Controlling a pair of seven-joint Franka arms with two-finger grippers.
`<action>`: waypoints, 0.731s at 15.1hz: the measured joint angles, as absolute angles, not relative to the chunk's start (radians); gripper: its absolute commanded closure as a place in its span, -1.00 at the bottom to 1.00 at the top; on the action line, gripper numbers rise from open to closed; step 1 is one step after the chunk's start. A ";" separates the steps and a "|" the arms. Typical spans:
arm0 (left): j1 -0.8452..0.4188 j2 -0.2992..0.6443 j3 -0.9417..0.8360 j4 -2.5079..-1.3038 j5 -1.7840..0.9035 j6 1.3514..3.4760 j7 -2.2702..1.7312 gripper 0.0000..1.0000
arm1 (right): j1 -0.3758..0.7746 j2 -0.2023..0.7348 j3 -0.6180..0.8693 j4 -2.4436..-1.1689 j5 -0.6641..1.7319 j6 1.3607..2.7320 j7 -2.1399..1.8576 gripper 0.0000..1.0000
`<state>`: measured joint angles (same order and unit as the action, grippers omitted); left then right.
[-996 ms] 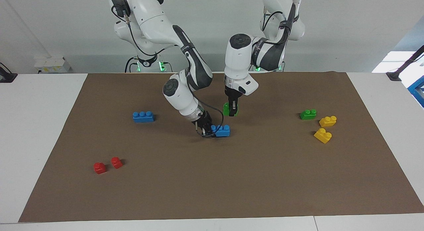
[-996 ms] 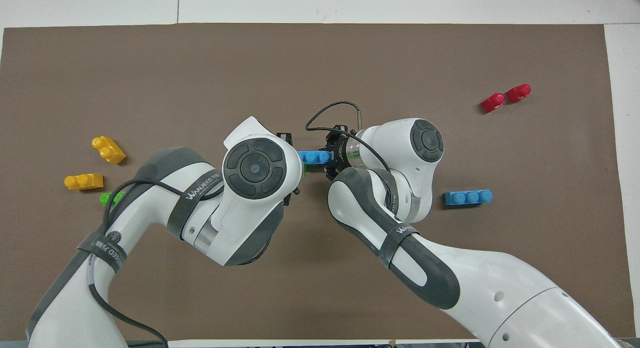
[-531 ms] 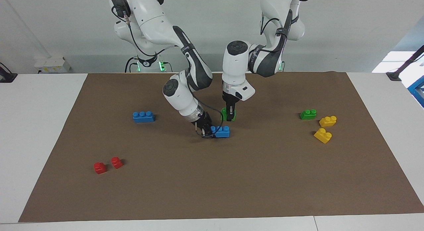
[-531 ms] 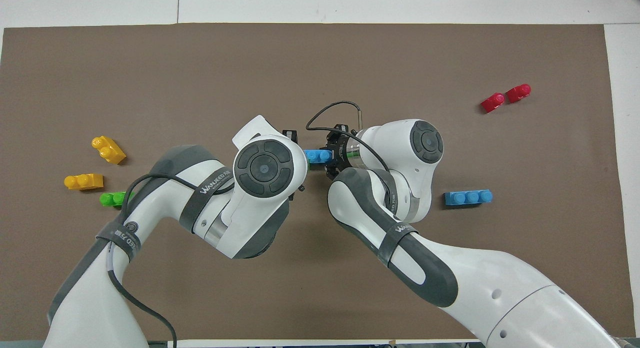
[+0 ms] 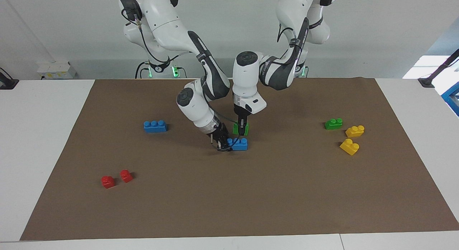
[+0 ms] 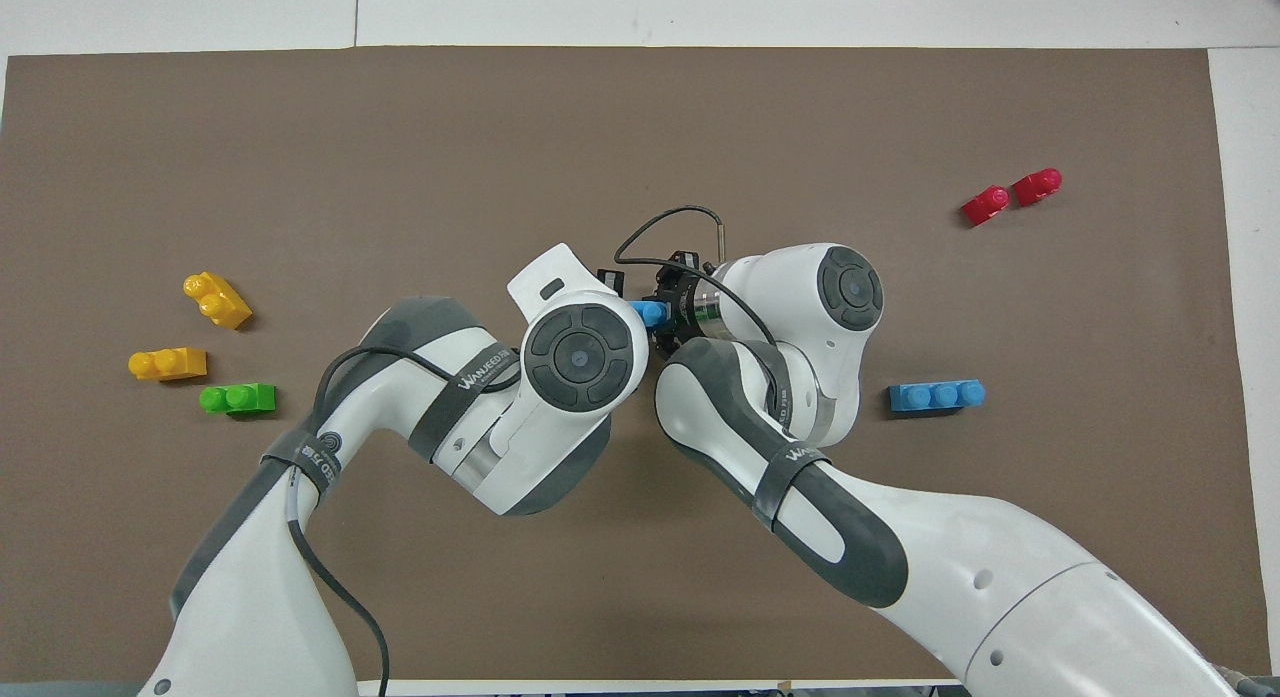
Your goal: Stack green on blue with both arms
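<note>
Green brick [image 5: 240, 128] in the left gripper [image 5: 242, 127] has shifted since 1 s ago: it was beside the blue brick [image 5: 239, 144] toward the left arm's end, clear of it; now it hangs just over that brick's studs, toward the robots' side of it. Whether they touch I can't tell. Left wrist moved with it toward table centre. Right arm hasn't moved.

Orientation: blue brick's long axis runs along the table, from right arm's end to left arm's end, studs up, flat on the brown mat [image 5: 251, 199] near mat centre. Green brick studs up as far as visible; long axis can't tell, fingers cover it. In overhead view the left wrist hides green completely and only a bit of blue [image 6: 648, 312] shows.

Grippers: left gripper clenched on green brick, pointing straight down, brick between the fingertips. Right gripper [image 5: 223, 139] clenched on blue brick's end toward the right arm, coming in at a slant, brick sticking out from the tips toward the left arm's end.

Untouched: 2nd blue brick [image 5: 155, 126] toward right arm's end, 2nd green brick [image 5: 333, 123] toward left arm's end.
</note>
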<state>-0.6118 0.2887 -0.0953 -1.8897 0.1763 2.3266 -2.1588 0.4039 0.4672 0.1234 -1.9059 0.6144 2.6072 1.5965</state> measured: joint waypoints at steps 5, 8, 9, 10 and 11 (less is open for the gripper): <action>-0.612 0.308 -0.094 -1.889 0.219 2.355 -2.159 1.00 | 0.404 0.467 0.123 -1.906 0.614 2.608 1.591 1.00; -0.612 0.321 -0.094 -1.889 0.226 2.371 -2.159 1.00 | 0.404 0.467 0.123 -1.906 0.614 2.611 1.556 1.00; -0.612 0.325 -0.094 -1.889 0.227 2.379 -2.159 1.00 | 0.404 0.467 0.123 -1.906 0.614 2.611 1.553 1.00; -0.612 0.326 -0.093 -1.888 0.230 2.383 -2.159 1.00 | 0.404 0.467 0.123 -1.906 0.614 2.612 1.553 1.00; -0.612 0.327 -0.092 -1.888 0.232 2.385 -2.159 1.00 | 0.404 0.467 0.123 -1.906 0.614 2.612 1.551 1.00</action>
<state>-0.6118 0.3266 -0.0925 -1.8878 0.2319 2.3852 -2.1587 0.4040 0.4674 0.1234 -1.9063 0.6145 2.6122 1.5514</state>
